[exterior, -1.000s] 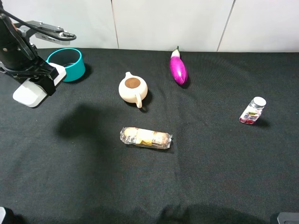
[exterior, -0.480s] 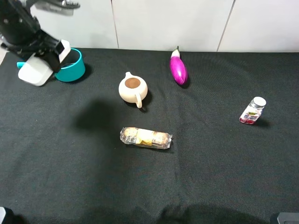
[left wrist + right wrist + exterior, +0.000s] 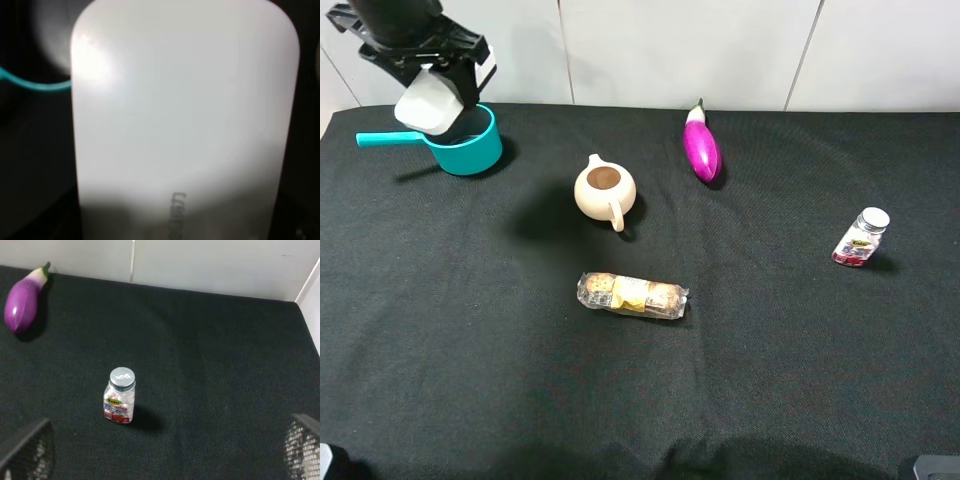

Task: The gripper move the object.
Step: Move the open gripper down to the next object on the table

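One carry seems in hand: your left jaws clench the flat white rounded plastic case, aloft at the black bench's ten o'clock over the teal handled cup. Next, lower it level onto bare bench. Right jaws gape.

The table, covered in black cloth, carries five things. A teal cup with a straight handle stands right by the left claw, partly hidden by it. A cream teapot sits near the claw. A purple eggplant lies farther off, by the back edge. A clear-wrapped snack roll lies well apart from the claw, toward the front. A small capped bottle stands farthest from it.
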{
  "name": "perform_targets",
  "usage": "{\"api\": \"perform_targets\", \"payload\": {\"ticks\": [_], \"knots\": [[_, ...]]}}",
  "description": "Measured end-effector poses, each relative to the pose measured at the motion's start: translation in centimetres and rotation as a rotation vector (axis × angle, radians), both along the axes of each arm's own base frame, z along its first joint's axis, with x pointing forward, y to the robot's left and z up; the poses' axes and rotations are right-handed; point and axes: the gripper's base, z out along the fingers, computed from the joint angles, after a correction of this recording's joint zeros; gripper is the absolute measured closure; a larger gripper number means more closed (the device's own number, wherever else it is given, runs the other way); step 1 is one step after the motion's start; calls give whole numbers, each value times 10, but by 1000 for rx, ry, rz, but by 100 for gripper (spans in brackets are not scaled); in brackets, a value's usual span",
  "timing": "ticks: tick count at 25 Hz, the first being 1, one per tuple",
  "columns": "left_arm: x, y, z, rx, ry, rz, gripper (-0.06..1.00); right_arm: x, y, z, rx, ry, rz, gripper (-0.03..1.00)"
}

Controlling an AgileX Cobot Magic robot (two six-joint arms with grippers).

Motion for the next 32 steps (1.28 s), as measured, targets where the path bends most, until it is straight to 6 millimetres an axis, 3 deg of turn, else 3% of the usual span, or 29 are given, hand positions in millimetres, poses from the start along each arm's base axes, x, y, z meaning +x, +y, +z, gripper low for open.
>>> {"api": "perform_targets", "payload": {"ticks": [9,17,22,32], "knots": [[37,-11,-20,12,25,-6,27,0,0,0,0,0,0,27],[64,-40,-38,8,40,-39,27,0,0,0,1,0,1,27],[74,-52,-53,5,53,-27,27,0,0,0,1,0,1,27],[82,-47,-84,94,92,1,27,0,0,0,2,0,1,27]]}}
